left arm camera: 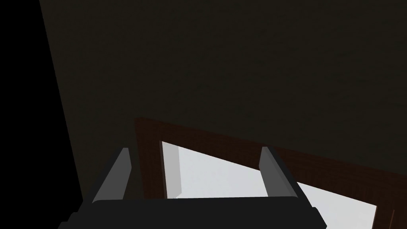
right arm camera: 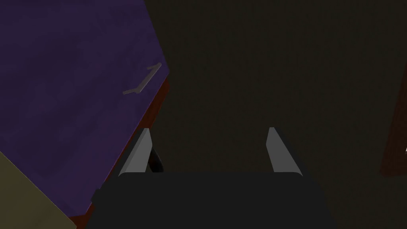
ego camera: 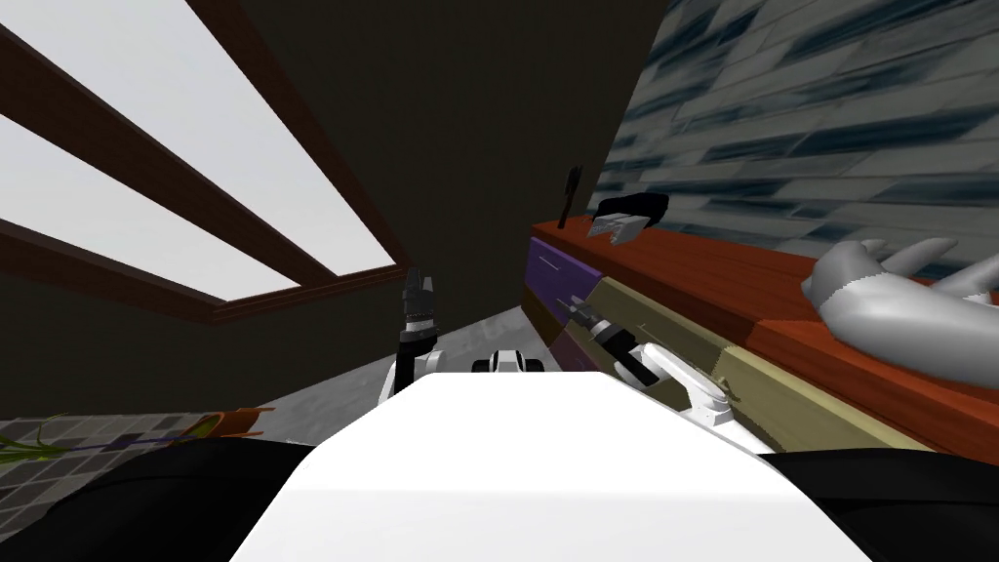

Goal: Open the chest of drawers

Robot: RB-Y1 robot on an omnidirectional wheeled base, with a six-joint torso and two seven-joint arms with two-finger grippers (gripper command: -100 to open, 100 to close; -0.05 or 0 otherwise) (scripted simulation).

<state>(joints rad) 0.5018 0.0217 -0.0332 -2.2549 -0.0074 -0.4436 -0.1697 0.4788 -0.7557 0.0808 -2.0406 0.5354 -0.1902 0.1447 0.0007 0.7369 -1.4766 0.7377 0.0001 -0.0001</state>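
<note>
Chest [ego camera: 683,268] on the right, right tool [right arm camera: 208,129] released at the end edge of the purple drawer [right arm camera: 71,79], handle [right arm camera: 143,78] near, untouched, dark wall [right arm camera: 258,59] ahead, left tool [left arm camera: 194,148] released, raised apart, grey figure [ego camera: 907,312] on top.

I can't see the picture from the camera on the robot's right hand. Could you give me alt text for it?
The right gripper's two grey fingers stand open, with nothing between them but a dark wall. Beside one finger is a purple drawer front with a thin grey handle, untouched.
</note>
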